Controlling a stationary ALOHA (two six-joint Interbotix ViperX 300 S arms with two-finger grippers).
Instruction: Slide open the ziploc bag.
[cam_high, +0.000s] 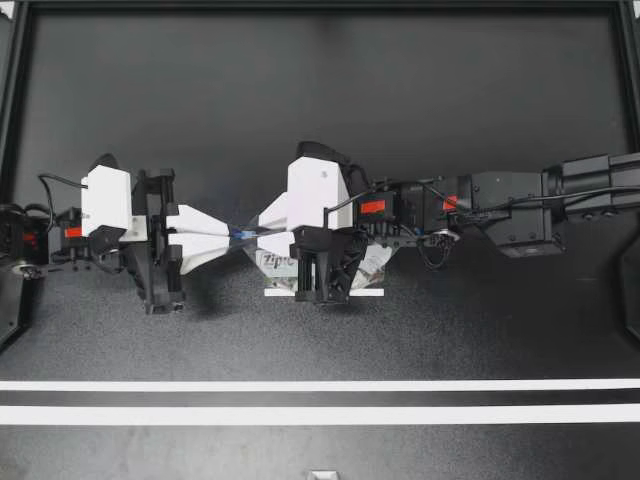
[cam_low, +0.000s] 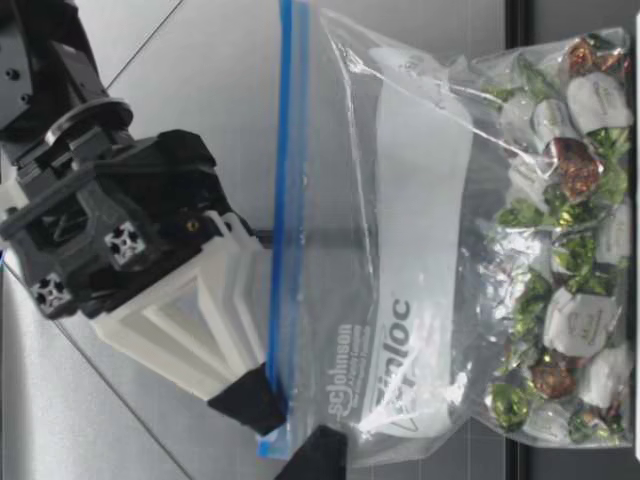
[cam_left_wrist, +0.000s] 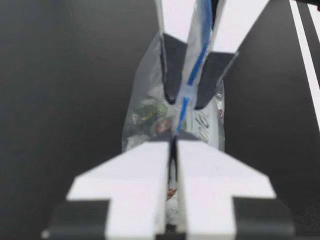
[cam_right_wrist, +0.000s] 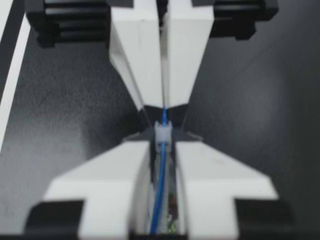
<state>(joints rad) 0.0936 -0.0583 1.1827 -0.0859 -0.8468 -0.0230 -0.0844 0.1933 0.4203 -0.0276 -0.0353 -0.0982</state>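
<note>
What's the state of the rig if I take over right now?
The left gripper is shut on the end of the ziploc bag, at its blue zip track.
The right gripper is closing on the slider, close to the left gripper's fingertips.
The bag hangs upright below them, candies at the bottom.
Done: left grip set.
Left: the track looks shut along its length, so draw the slider away from the left gripper.

Black arms (cam_high: 500, 205) with red tags (cam_high: 373, 207) and thin cables (cam_high: 62, 181) — white wedge fingers (cam_high: 200, 222), black-padded at the tips (cam_left_wrist: 172, 70)
</note>
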